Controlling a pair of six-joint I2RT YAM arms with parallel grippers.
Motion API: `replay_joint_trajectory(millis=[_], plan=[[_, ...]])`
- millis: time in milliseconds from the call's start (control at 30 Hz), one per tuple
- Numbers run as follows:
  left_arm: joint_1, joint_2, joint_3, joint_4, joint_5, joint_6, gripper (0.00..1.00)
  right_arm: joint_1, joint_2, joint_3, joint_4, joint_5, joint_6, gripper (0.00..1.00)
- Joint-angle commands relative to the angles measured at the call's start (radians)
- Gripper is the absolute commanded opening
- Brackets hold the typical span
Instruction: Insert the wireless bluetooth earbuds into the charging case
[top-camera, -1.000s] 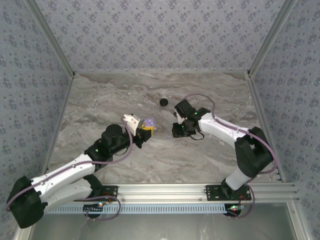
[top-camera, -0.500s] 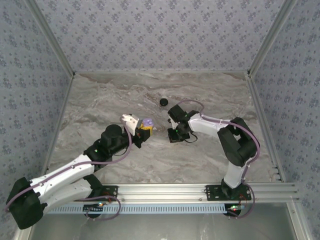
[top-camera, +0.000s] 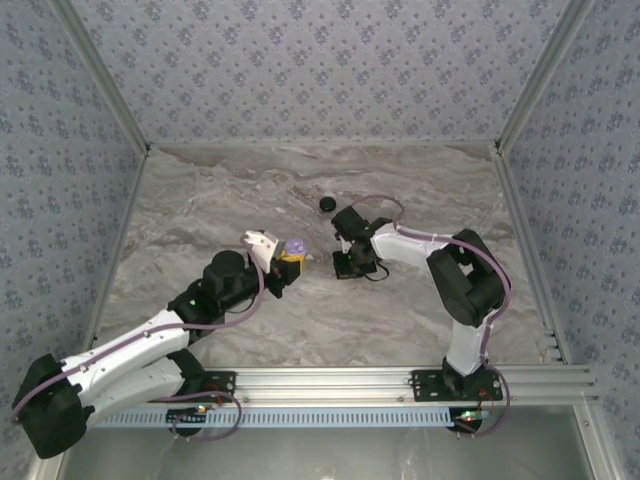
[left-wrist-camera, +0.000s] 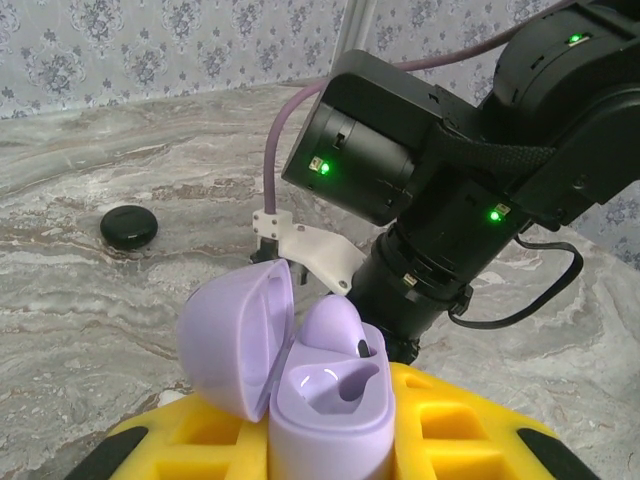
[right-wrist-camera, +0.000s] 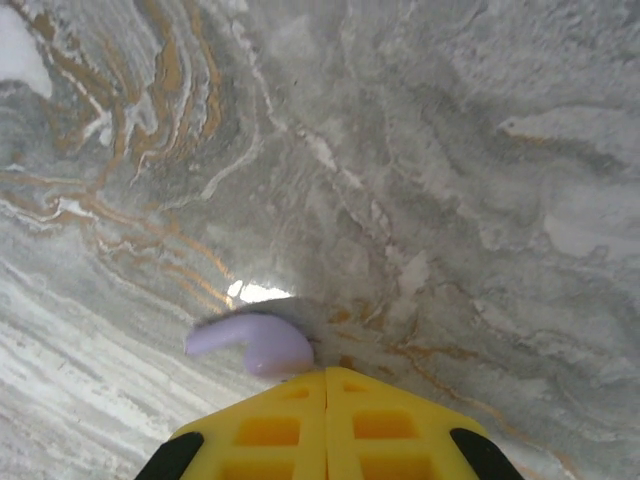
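The left tool (top-camera: 288, 258) clamps its yellow fingers (left-wrist-camera: 470, 435) on the pale lilac plastic charging case (left-wrist-camera: 325, 400), whose lid is swung open with one pale lilac earbud (left-wrist-camera: 335, 322) seated inside. The right tool (right-wrist-camera: 327, 385), pressed together, has a second lilac earbud (right-wrist-camera: 252, 343) just beyond its tips on the marbled grey surface (right-wrist-camera: 450, 150), its black wrist crowding just behind the case. A black round puck (left-wrist-camera: 129, 226) lies well apart.

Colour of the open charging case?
Pale lilac; the charging case shows best in the left wrist view.
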Motion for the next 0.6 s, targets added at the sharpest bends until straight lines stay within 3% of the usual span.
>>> replay_joint_trajectory(millis=[0,567], plan=[[-0.005,-0.018,0.01,0.009,-0.003,-0.013,0.23,0.001,0.03,0.033,-0.019,0.04,0.016,0.07],[-0.006,-0.015,0.013,0.009,-0.001,-0.008,0.23,0.023,0.08,0.148,-0.069,0.075,-0.024,0.08]])
